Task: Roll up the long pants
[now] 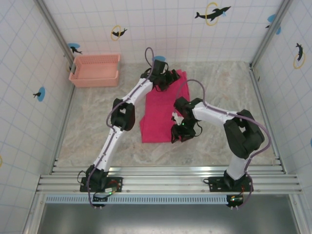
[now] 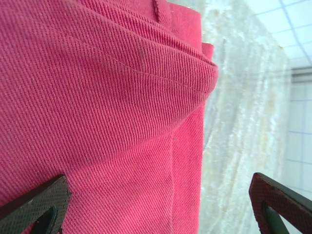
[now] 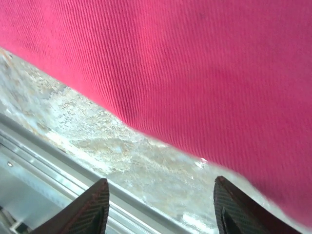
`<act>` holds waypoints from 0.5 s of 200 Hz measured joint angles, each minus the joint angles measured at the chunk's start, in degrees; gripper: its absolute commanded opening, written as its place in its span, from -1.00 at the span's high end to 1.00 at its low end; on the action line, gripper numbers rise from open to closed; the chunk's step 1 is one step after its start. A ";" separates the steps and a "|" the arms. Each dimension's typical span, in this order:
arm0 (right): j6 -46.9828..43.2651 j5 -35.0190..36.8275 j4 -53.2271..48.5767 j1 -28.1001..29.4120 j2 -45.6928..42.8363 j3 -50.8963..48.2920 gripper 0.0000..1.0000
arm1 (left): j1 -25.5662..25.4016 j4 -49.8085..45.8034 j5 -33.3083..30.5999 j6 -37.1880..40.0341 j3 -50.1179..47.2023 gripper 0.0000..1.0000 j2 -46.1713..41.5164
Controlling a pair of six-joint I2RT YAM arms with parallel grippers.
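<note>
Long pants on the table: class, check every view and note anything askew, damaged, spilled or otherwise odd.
Nothing damaged or spilled. The long pants lie folded flat, slightly slanted on the table. In the left wrist view one layer puckers into a raised ridge near the edge, with a faint dark smudge.

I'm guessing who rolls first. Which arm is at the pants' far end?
The left arm reaches the far end of the pants; the right arm bends over the near edge.
</note>
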 measured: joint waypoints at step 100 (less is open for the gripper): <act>-36.24 22.25 -12.68 10.27 -13.51 7.67 -0.21 | 9.79 -5.97 15.54 13.29 -10.82 -0.95 -10.95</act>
